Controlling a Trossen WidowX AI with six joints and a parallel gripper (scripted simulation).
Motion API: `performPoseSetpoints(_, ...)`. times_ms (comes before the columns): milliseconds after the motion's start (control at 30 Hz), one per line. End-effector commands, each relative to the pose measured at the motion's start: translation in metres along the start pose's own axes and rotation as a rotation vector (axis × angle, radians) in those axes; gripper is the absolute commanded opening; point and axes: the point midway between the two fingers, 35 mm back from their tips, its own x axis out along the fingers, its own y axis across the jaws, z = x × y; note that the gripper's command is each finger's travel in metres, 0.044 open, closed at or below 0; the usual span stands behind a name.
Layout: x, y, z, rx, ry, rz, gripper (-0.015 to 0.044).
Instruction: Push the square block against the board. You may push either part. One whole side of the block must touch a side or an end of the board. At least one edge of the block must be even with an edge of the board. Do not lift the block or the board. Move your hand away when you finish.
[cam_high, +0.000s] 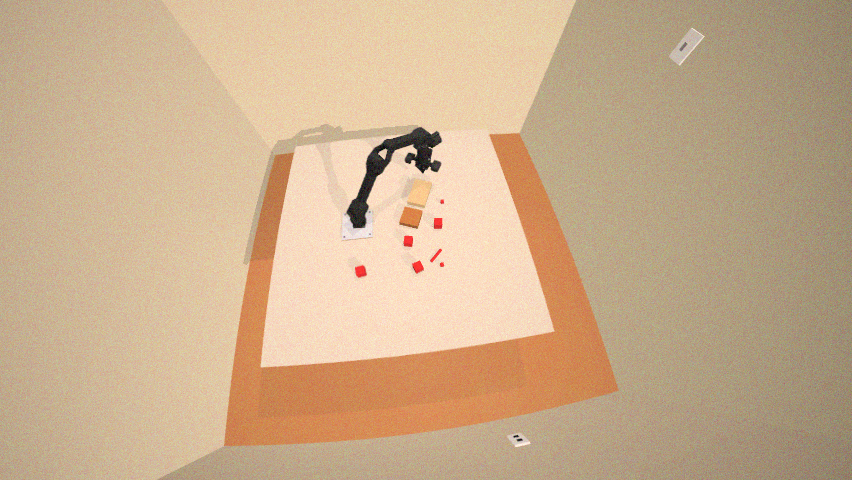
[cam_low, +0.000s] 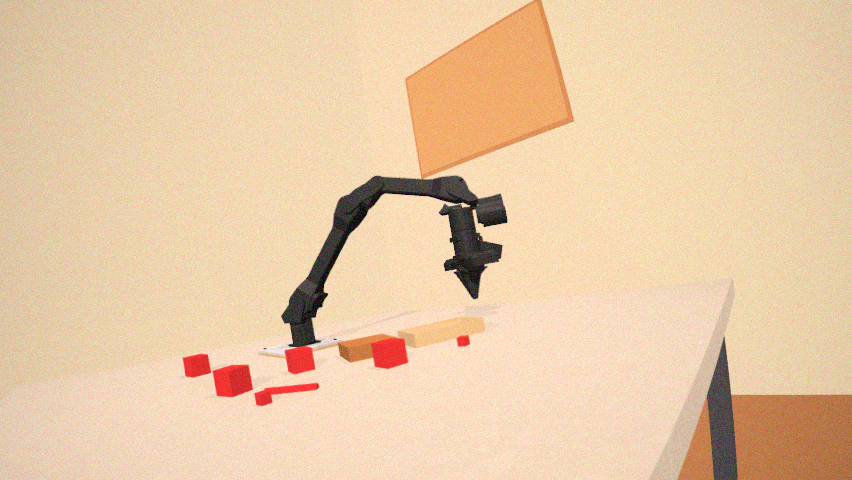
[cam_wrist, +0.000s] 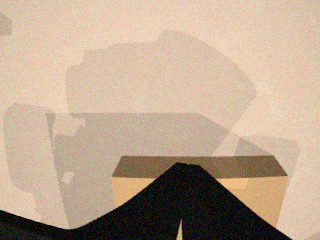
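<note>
The square block (cam_high: 410, 217) (cam_low: 359, 348) is orange-brown and lies flat on the table. The board (cam_high: 419, 192) (cam_low: 438, 332) is pale yellow wood, longer than the block, and lies flat beyond it. In the top view a narrow strip of table shows between the block and the board's near end, so they are apart. In the wrist view one end of the board (cam_wrist: 260, 192) shows behind the fingers. My gripper (cam_high: 422, 171) (cam_low: 475, 297) (cam_wrist: 186, 175) is shut and empty. It hangs above the table near the board's far end, touching neither part.
A red cube (cam_high: 438, 223) (cam_low: 389, 352) and a tiny red cube (cam_high: 441, 201) (cam_low: 463, 341) lie beside the two parts. Another red cube (cam_high: 408, 240) (cam_low: 299, 360) is close to the block. More red cubes and a red stick (cam_high: 436, 255) (cam_low: 292, 388) lie further off.
</note>
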Motion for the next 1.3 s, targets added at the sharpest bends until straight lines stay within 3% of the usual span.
performPoseSetpoints(0, 0.005, -0.008, 0.005, -0.122, 0.007, 0.002, 0.0000)
performPoseSetpoints(233, 0.007, -0.008, 0.006, -0.127, 0.007, 0.002, 0.0000)
performPoseSetpoints(433, 0.059, -0.008, 0.006, -0.135, 0.007, 0.002, 0.0000)
performPoseSetpoints(1267, 0.059, -0.013, -0.018, -0.135, 0.009, 0.002, 0.0000)
